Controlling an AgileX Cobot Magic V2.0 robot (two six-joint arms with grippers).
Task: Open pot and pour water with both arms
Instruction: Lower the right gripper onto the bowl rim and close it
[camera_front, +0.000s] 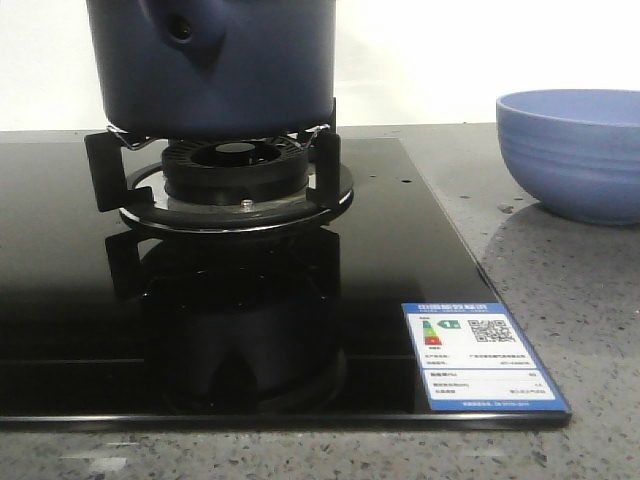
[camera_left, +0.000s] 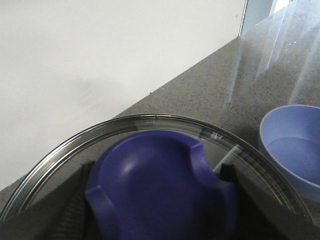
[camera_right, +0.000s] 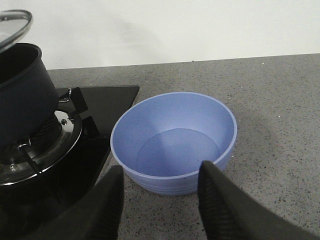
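Note:
The dark navy pot (camera_front: 215, 65) stands on the gas burner (camera_front: 235, 180), its stubby handle socket (camera_front: 182, 28) facing the front camera. In the right wrist view the pot (camera_right: 20, 95) has its rim uncovered, and the glass lid (camera_right: 14, 22) hangs tilted just above it. My left gripper (camera_left: 160, 200) is shut on the lid's blue knob (camera_left: 155, 185), with the glass lid (camera_left: 150, 120) spread around it. The right gripper (camera_right: 162, 170) is open over the counter, right in front of the light-blue bowl (camera_right: 175, 140), touching nothing. Neither gripper shows in the front view.
The light-blue ribbed bowl (camera_front: 575, 150) sits on the grey speckled counter (camera_front: 560, 290) to the right of the black glass hob (camera_front: 250, 330). A blue label (camera_front: 478, 355) is stuck on the hob's front right corner. A white wall runs behind.

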